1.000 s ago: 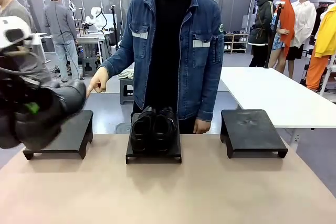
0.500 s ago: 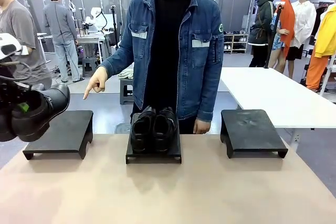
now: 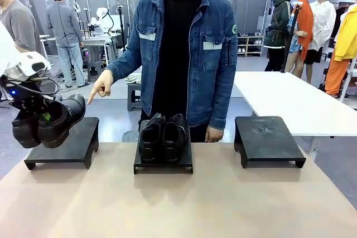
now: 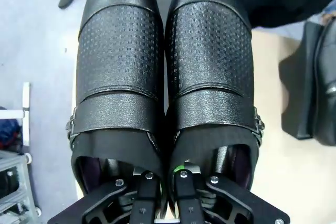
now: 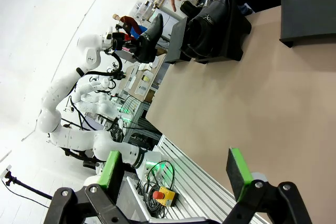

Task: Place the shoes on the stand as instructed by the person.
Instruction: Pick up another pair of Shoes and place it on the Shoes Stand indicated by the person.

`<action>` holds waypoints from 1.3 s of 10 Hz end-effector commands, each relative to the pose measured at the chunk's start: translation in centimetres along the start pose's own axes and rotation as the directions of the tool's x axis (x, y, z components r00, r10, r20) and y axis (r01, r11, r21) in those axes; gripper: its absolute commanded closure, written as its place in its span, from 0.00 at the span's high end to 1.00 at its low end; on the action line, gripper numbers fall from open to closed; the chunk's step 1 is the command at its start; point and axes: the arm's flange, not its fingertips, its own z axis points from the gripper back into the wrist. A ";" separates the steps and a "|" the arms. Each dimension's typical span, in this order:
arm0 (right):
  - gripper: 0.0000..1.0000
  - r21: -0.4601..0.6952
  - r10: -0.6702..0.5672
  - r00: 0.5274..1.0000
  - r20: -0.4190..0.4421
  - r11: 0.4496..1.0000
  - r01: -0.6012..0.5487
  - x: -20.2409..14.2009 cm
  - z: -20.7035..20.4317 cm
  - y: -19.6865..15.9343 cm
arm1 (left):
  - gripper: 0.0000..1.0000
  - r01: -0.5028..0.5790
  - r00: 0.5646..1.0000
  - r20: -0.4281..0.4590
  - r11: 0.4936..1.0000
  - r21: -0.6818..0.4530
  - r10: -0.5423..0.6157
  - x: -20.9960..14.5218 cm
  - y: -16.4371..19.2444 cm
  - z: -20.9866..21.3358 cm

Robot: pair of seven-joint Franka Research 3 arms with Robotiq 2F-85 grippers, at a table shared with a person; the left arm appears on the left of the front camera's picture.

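My left gripper (image 3: pixel 46 117) is shut on a pair of glossy black shoes (image 3: pixel 53 122), holding them by their inner sides just above the left stand (image 3: pixel 70 144). In the left wrist view the held shoes (image 4: pixel 165 72) lie side by side, toes pointing away, with my left gripper (image 4: pixel 167 181) pinched between them. A second pair of shoes (image 3: pixel 163 136) sits on the middle stand (image 3: pixel 162 166). The person (image 3: pixel 181 54) in a denim jacket points a hand (image 3: pixel 103 88) down at the left stand. My right gripper (image 5: pixel 174 174) is open and holds nothing, hovering off the table's near side.
The right stand (image 3: pixel 269 137) is bare. A white table (image 3: pixel 290 101) stands behind at the right. Other people stand far off in the room. The tan tabletop (image 3: pixel 178 204) in front of the stands has free room.
My left arm has carried the shoes away from the camera and toward the left stand, with the toes now over its right part. The person's pointing hand has stayed in place.
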 end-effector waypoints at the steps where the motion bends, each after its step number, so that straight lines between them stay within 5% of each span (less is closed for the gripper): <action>1: 1.00 0.008 0.021 1.000 -0.002 1.000 -0.021 0.0 0.2 0.1 | 0.00 -0.046 0.996 0.083 0.997 0.055 0.042 1.3 0.6 -0.9; 13: 1.00 0.008 0.021 1.000 -0.002 1.000 -0.021 0.0 0.2 0.1 | 0.00 -0.042 0.985 0.171 0.999 0.025 0.037 2.4 0.5 -9.3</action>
